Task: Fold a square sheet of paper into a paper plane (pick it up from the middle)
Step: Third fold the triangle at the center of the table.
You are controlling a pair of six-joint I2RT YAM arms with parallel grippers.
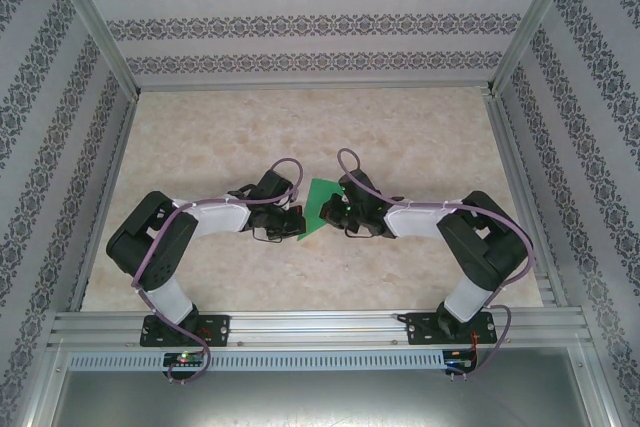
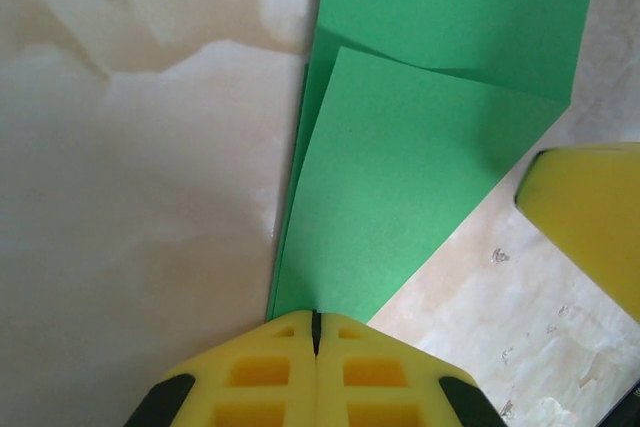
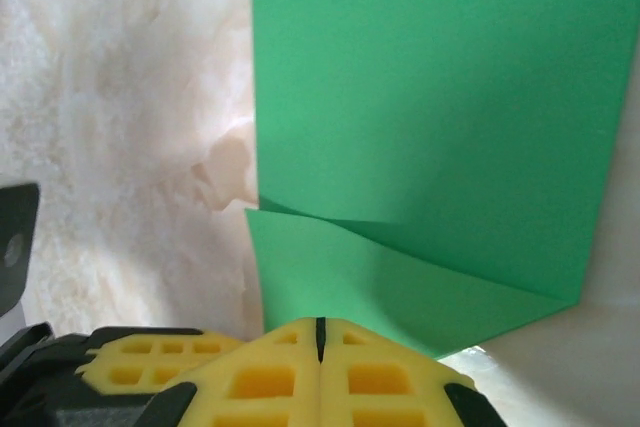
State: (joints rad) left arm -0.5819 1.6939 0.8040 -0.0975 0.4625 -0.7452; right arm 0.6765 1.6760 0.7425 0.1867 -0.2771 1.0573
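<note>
The square sheet of paper [image 1: 318, 203] lies bright green on the marble table between the two grippers, with one flap folded over along a slanted crease [image 2: 400, 207]. My left gripper [image 1: 289, 219] is shut, and its yellow fingertips [image 2: 316, 319] rest at the near corner of the folded flap. My right gripper [image 1: 336, 213] is shut too, and its tips [image 3: 320, 325] rest on the lower edge of the sheet [image 3: 430, 117]. The paper runs into both pairs of jaws. One of the right gripper's yellow fingers [image 2: 590, 217] appears at the right edge of the left wrist view.
The beige marble tabletop [image 1: 300, 127] stretches away behind the arms. Patterned walls with aluminium posts [image 1: 95, 27] close in the back and both sides. A metal rail [image 1: 320, 332] carries the arm bases at the near edge.
</note>
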